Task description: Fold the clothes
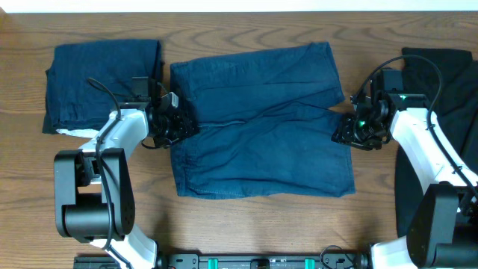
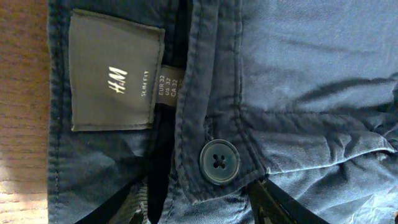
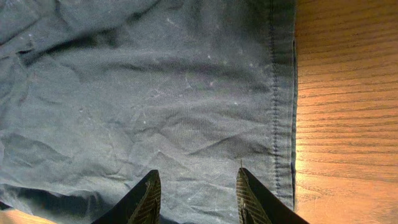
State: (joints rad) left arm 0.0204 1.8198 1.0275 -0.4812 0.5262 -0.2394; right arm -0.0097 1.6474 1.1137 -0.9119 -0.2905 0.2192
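Overhead: right jaws spread at garment (image 1: 261, 149) hem, table (image 1: 246, 224) beyond (left jaws: cannot tell).

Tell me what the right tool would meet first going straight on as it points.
Likely the dark blue stitched-seam fabric garment: the open right tool points onto the cloth beside its hem.

From overhead we look straight down on the whole table (image 1: 261, 224), arm bases (image 1: 89, 209) at the bottom edge. Our left wrist view hangs very close over the waistband of the blue shorts (image 1: 261, 127) — label (image 2: 112, 71) and button (image 2: 219, 162) fill it. Our right wrist view, also close, faces down on the same shorts' hem beside bare wood; overhead covers both spots.
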